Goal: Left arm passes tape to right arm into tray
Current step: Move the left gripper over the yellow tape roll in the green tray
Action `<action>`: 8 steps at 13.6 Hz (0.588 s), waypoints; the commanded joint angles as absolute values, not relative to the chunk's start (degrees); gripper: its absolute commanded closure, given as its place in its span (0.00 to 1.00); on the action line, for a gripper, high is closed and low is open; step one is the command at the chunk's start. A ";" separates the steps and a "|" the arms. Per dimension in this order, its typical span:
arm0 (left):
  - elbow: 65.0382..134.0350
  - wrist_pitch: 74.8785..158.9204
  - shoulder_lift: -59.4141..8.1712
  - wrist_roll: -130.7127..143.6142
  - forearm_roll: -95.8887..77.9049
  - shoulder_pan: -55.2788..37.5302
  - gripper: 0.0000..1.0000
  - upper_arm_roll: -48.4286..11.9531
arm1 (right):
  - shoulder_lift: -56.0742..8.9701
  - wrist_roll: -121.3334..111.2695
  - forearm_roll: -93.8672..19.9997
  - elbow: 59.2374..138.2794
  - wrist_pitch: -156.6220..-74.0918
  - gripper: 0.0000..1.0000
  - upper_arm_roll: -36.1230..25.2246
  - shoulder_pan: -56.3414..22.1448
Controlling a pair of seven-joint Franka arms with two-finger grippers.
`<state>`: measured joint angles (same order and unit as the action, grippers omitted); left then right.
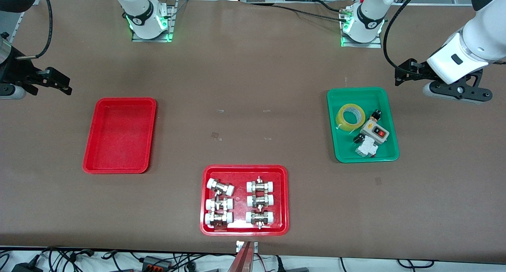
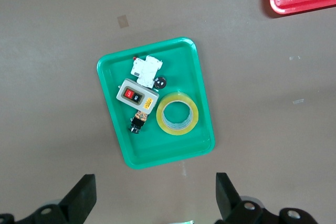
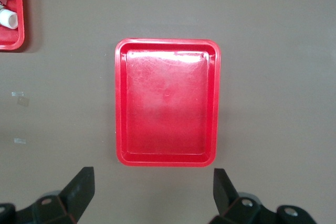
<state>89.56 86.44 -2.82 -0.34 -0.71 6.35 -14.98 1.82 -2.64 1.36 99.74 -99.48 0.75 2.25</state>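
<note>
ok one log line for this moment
tape: in green tray | red tray: bare | left gripper: open, waiting | right gripper: open, waiting

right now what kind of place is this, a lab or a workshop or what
Most likely a robotics lab bench. Two arm bases are bolted along the brown-covered table, with cables trailing off its edges. Sorted trays sit on it: a green tray with tape and switches, a red tray, and another of metal fittings.

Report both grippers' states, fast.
Left gripper: open, holding nothing, above the table beside the green tray.
Right gripper: open, holding nothing.
</note>
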 commanded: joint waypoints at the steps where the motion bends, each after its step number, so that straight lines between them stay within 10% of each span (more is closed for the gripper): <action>1: 88.59 85.43 -3.08 0.18 -0.79 6.33 0.00 -15.03 | 3.24 -2.64 0.97 99.84 -98.26 0.00 1.05 2.46; 8: 88.77 86.04 -3.08 1.83 -0.97 6.15 0.00 -15.20 | 3.08 -2.72 0.88 99.49 -97.74 0.00 0.97 2.55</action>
<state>89.56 86.45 -2.82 -0.02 -0.71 6.35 -14.99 2.63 -2.64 1.36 99.71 -98.65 0.72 2.25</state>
